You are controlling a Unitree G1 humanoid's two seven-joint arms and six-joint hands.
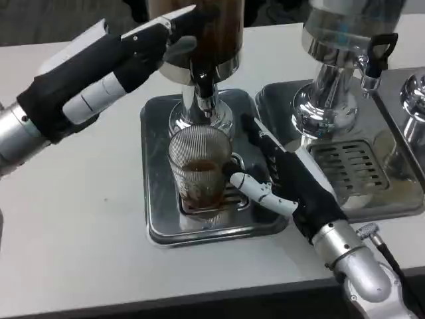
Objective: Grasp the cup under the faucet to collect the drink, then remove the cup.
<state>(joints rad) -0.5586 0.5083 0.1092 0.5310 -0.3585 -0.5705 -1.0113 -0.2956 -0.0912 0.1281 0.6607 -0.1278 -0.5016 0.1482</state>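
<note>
so the cup (199, 174) is a ribbed clear glass sitting on the drip tray (156, 199) right under the faucet (203, 83), with dark drink in the bottom part, well short of full. right hand (282, 179) is open at its right side, one finger touching the wall low down and the others stretched out clear of it, though whether there's any hold there, and how firm, i can't tell. left hand (143, 50) is up at the faucet lever, fingers open as far as i can see. my guess on handling: glass is stiff, breakable, a bit slick, but the ribs should help grip. liquid makes it heavier and sloshy, so hold mid-wall, keep it upright, slide out slow.
</note>
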